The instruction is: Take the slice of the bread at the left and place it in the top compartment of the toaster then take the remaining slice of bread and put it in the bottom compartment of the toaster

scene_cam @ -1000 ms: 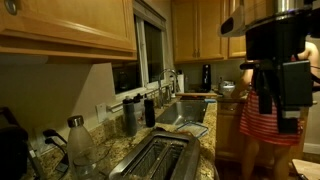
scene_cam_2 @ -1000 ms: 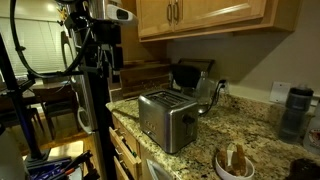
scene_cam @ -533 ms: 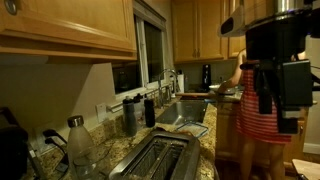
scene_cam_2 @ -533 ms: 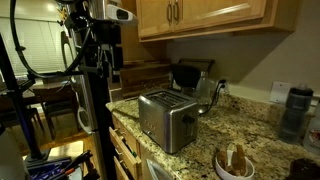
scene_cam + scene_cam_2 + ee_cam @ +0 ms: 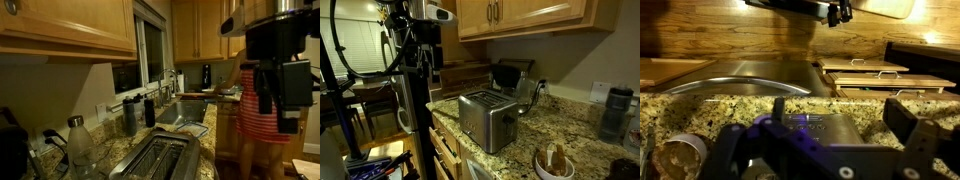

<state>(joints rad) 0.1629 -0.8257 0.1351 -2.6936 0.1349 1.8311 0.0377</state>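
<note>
Dim kitchen, speckled granite counter, robot arm raised at left.
Black gripper hangs spread and empty; wide brushed-steel toaster sits mid-counter, bread slices stand in a white bowl rightward. A shallow pinch likely drops one.

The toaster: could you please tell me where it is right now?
In an exterior view the toaster stands on the granite counter, near its front edge, just in front of the black appliance.

The person in the striped skirt is still near the sink.
</note>
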